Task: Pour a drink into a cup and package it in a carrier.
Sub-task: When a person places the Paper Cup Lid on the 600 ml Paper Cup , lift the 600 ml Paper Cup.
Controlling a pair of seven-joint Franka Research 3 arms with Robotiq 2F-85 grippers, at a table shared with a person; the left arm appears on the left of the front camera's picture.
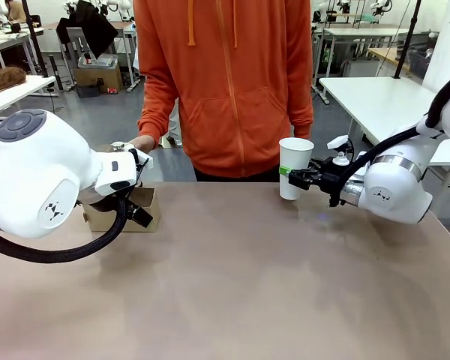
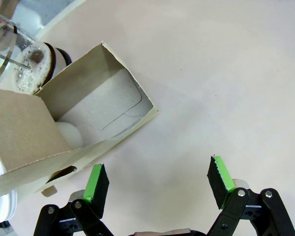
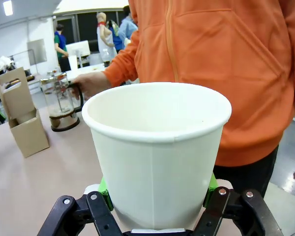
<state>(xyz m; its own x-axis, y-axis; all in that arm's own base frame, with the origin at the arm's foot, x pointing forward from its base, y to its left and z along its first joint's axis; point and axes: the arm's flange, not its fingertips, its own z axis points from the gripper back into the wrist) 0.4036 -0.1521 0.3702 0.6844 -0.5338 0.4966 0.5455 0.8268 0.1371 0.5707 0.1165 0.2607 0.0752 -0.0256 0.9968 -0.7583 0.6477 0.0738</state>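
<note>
White paper makes the cup; it stands straight up with its open mouth to the ceiling, at the far right of the table, just in front of the person in the orange top. The right gripper comes at it from the side; its two fingers are squeezed on the cup's wall, about halfway up, with a green pad on each side. I cannot tell if the cup's bottom sits on the table or hangs just over it.

The glass pot with the dark drink in it is well apart from the cup, off to the robot's left; the person's hand is on its handle. So I think the drink has to come across to the cup's mouth; the person's hand is the one nearest the pot, and the right gripper only needs to hold the cup straight.

The brown card carrier sits just beside the pot. The left gripper hangs over the table next to it; its fingers are spread wide and hold nothing. The carrier lies off past one finger, not between the two; this arm is the nearer one to it.
</note>
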